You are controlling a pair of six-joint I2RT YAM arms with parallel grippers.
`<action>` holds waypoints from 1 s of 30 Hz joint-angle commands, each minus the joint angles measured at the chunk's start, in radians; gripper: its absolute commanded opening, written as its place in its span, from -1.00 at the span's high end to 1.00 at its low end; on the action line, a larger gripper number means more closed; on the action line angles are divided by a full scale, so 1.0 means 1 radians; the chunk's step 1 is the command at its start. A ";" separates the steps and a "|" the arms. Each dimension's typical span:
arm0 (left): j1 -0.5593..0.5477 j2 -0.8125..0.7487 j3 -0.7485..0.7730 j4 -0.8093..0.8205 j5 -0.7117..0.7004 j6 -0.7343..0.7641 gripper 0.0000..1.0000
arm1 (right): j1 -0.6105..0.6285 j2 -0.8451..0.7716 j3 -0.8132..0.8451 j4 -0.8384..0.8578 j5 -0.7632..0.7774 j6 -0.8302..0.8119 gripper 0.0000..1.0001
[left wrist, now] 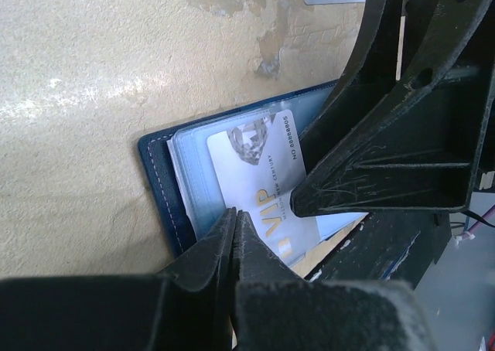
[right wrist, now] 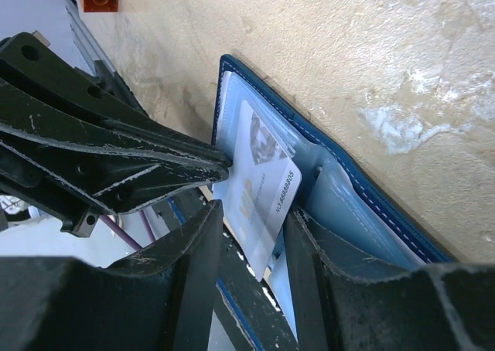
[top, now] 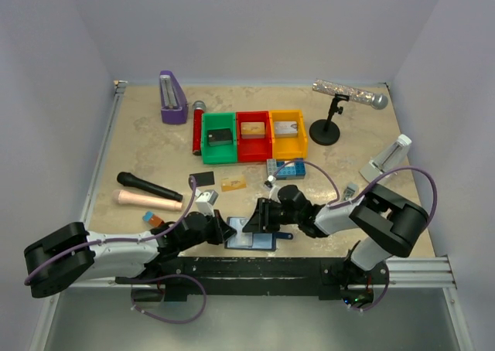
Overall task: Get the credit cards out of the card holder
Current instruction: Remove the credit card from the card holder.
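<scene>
At the near edge of the counter [top: 139,146] our closed left jaws touch the card holder [left wrist: 158,185] while our parted right jaws straddle its silvery card [left wrist: 259,177].

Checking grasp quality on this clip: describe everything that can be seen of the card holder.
The card holder is a navy wallet, leather-like with pale stitching, lying open and flat on the beige table near its front edge. Its pale blue translucent inner pockets face up. A white VIP card sticks partly out of one pocket. The left fingers, closed together, touch its pockets with their tips; the right fingers straddle the protruding card.
</scene>
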State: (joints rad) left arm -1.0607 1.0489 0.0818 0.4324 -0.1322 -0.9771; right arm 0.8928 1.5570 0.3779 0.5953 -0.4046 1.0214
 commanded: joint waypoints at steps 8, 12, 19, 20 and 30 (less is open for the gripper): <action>0.001 0.036 -0.043 -0.064 -0.004 0.003 1.00 | -0.011 0.089 -0.059 0.317 -0.057 0.086 0.31; 0.001 0.023 -0.045 -0.078 -0.007 0.003 1.00 | -0.022 0.086 -0.068 0.333 -0.066 0.088 0.42; 0.001 -0.053 -0.027 -0.181 -0.037 0.003 0.85 | -0.028 0.060 -0.073 0.304 -0.069 0.072 0.43; 0.001 -0.068 -0.027 -0.191 -0.041 0.003 0.78 | -0.028 0.060 -0.073 0.302 -0.072 0.075 0.43; 0.001 -0.138 -0.007 -0.270 -0.060 0.011 0.33 | -0.028 0.098 -0.057 0.353 -0.108 0.088 0.54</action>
State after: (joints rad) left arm -1.0607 0.9134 0.0799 0.2852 -0.1577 -0.9848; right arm 0.8688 1.6432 0.3084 0.8665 -0.4717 1.1004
